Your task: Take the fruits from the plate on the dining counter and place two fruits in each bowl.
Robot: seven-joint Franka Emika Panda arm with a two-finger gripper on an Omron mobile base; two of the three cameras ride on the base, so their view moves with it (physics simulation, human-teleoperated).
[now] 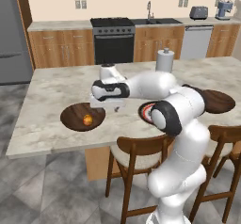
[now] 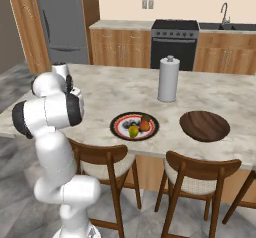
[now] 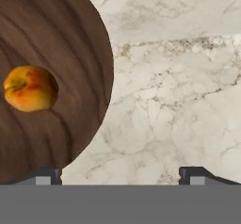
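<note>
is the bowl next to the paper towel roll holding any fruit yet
No, the right-hand bowl shows only bare dark wood inside, while three fruits still sit on the plate.

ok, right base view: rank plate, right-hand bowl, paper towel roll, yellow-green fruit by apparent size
1. Bowl and plate: look about equal, not ranked.
2. Paper towel roll: narrower, though tall and farther back.
3. Yellow-green fruit: smallest.

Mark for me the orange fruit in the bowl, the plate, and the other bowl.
orange fruit [image 3: 30, 88]: hand view, middle of its skin.
plate [image 2: 120, 120]: right base view, left part of the red and black rim.
other bowl [image 2: 205, 126]: right base view, centre of its wooden floor.
</note>
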